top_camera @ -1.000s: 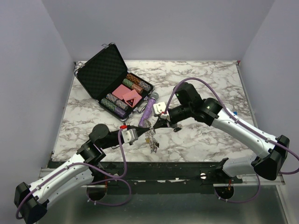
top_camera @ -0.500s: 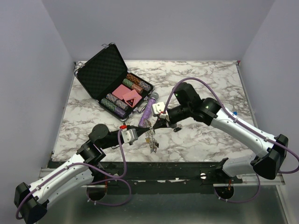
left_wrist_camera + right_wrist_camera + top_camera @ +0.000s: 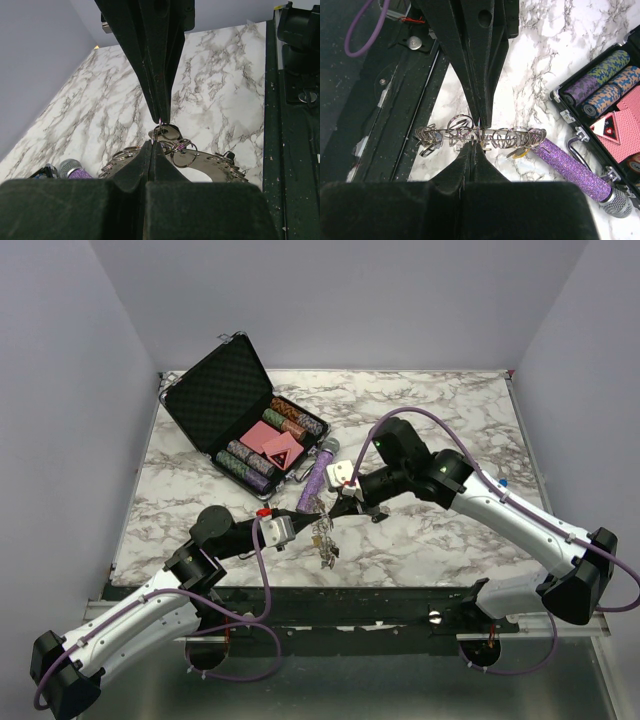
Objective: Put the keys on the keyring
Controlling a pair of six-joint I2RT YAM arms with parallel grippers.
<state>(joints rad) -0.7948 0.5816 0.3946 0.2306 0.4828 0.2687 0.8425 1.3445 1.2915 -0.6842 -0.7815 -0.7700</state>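
Hardly anything shifts: our left gripper [image 3: 151, 146] and right gripper [image 3: 474, 146] stay clamped shut, tips meeting at the keyring [image 3: 506, 136]; threading seems stalled.

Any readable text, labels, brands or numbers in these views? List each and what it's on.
No readable text in any view.
Pink card decks in the open black foam-lined case: dark triangular emblem, lettering too blurred to read.
Striped poker chips: colour bands only, no numbers legible.
Small silver keys on the silver metal keyring: any stamps too small to read.
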